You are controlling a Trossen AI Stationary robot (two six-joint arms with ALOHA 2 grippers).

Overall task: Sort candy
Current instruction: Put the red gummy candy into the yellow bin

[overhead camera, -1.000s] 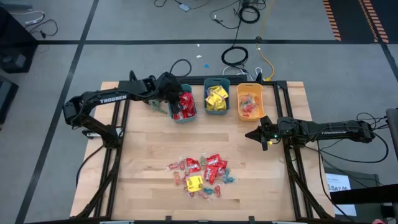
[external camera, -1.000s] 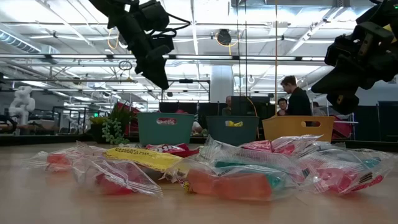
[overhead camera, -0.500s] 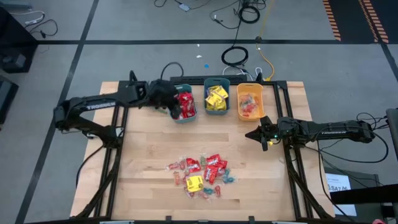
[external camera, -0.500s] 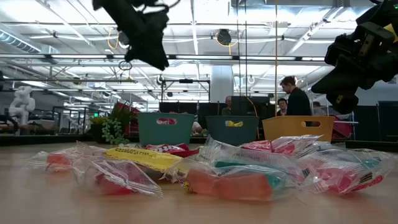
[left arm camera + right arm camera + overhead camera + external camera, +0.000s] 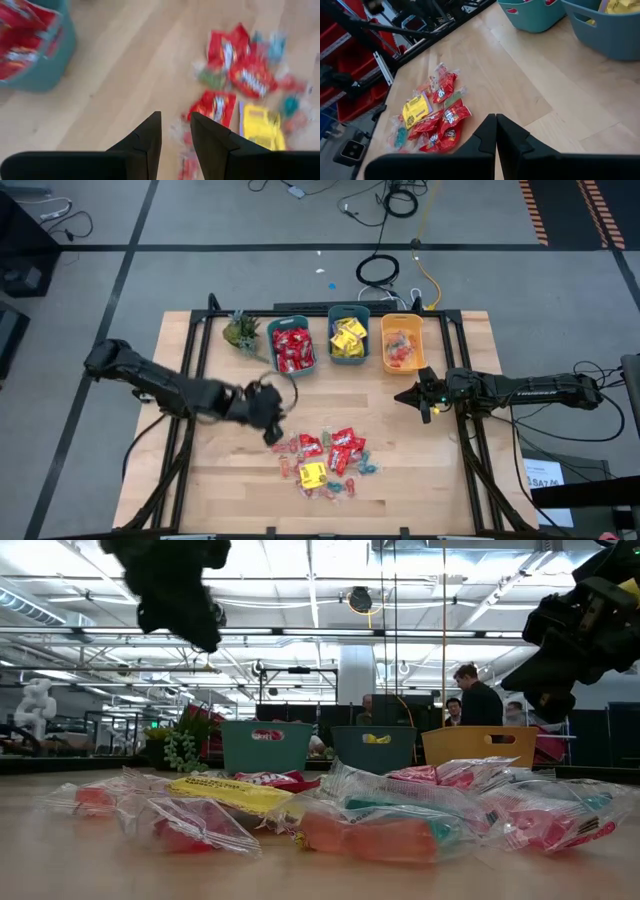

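Left gripper (image 5: 175,131) fingers slightly apart, empty, above candy pile (image 5: 325,459); right gripper (image 5: 402,395) fingers together, empty, over desk (image 5: 230,480).

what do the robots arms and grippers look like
Both arms are dark, slim and jointed, each ending in two dark wedge-shaped fingers. The left gripper shows flat black fingers tapering to blunt tips. The right gripper carries a small green and orange light at its wrist, and pale lettering runs along that arm's forearm.
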